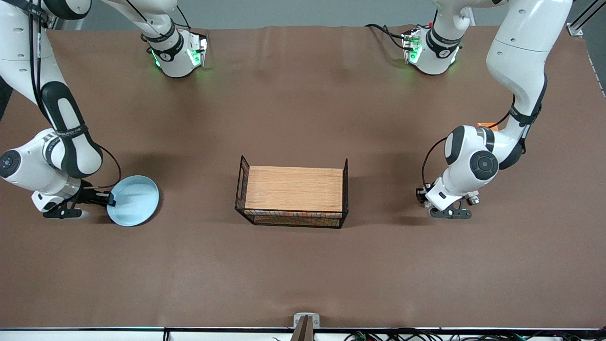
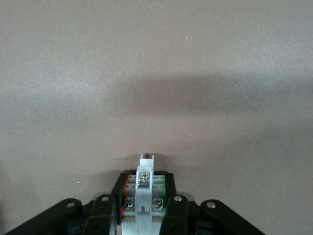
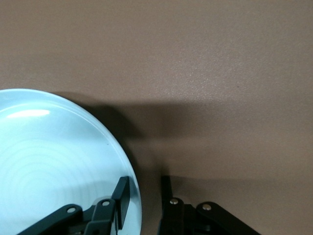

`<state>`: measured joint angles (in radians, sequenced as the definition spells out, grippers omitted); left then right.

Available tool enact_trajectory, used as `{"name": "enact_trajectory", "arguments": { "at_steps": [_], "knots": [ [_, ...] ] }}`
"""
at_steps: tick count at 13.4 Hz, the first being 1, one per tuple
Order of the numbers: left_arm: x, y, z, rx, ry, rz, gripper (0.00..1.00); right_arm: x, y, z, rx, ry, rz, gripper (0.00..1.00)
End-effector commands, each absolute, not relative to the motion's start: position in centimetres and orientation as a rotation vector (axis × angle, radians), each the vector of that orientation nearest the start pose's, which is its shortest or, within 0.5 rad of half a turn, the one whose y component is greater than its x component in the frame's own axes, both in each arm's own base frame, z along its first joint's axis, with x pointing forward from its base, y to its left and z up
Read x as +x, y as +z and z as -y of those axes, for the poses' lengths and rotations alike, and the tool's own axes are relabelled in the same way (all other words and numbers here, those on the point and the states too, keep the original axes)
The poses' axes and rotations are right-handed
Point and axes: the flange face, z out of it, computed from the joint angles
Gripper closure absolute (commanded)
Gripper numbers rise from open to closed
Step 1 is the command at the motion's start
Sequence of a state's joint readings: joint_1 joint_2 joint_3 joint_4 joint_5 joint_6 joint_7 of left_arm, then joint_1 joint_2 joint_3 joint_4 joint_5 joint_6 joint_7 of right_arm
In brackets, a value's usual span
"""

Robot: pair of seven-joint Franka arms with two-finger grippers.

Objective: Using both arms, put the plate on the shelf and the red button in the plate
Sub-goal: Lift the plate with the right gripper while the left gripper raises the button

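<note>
Right claw (image 3: 143,203) straddles plate (image 1: 133,200) rim, not clamped | left claw (image 2: 141,208) grips red button (image 2: 145,183) low over worktop (image 1: 303,265)

A robotics lab, set up for testing. 2 white robot arms are bolted at one edge of a wide table (image 1: 303,274) covered with a plain brown mat, green status lights glowing at their bases. Cables trail along the table's edges, and a camera mount (image 1: 306,327) sits at its near rim.
</note>
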<state>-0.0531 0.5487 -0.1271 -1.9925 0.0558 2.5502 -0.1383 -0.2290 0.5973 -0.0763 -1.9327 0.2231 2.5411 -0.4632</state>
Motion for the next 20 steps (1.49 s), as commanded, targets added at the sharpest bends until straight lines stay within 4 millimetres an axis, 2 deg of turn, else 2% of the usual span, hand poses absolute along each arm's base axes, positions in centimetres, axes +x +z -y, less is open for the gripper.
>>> {"name": "enact_trajectory", "arguments": {
  "at_steps": [1, 2, 3, 5, 8, 10, 11, 13, 15, 18, 20],
  "knots": [
    [60.2, 21.6, 10.6, -3.158, -0.013, -0.110, 0.71, 58.9, 17.4, 19.0, -3.037, -0.040, -0.036, 0.94],
    [60.3, 22.5, 10.5, -3.157, -0.023, -0.108, 0.71, 59.0, 18.0, 18.9, -3.033, -0.039, -0.036, 0.99],
    [60.5, 23.2, 10.5, -3.157, -0.040, -0.108, 0.71, 59.2, 18.9, 19.0, -3.034, -0.054, -0.067, 1.00],
    [60.5, 25.1, 10.4, -3.152, -0.053, -0.108, 0.71, 59.5, 22.4, 18.6, -3.009, -0.032, -0.125, 1.00],
    [61.2, 29.0, 10.1, -3.141, -0.026, -0.099, 0.71, 59.4, 30.9, 17.7, -2.956, 0.056, -0.214, 1.00],
    [61.9, 31.6, 10.0, -3.137, -0.002, -0.087, 0.71, 59.3, 36.9, 16.5, -2.965, 0.185, -0.414, 1.00],
    [62.2, 32.9, 10.1, -3.135, 0.015, -0.086, 0.71, 59.3, 39.9, 15.2, -2.969, 0.249, -0.530, 1.00],
    [62.8, 34.9, 10.1, -3.144, 0.035, -0.070, 0.71, 58.9, 45.5, 11.3, -2.935, 0.327, -0.723, 1.00],
    [62.9, 37.0, 9.7, -3.144, 0.035, -0.060, 0.71, 58.0, 49.2, 7.2, -2.912, 0.333, -0.882, 1.00],
    [62.2, 40.7, 9.0, -3.165, 0.007, -0.021, 0.71, 56.6, 52.9, 0.4, -2.817, 0.352, -1.196, 1.00],
    [61.6, 43.1, 7.9, -3.166, -0.010, 0.002, 0.71, 55.4, 55.3, -5.9, -2.748, 0.329, -1.377, 1.00]
  ]
}}
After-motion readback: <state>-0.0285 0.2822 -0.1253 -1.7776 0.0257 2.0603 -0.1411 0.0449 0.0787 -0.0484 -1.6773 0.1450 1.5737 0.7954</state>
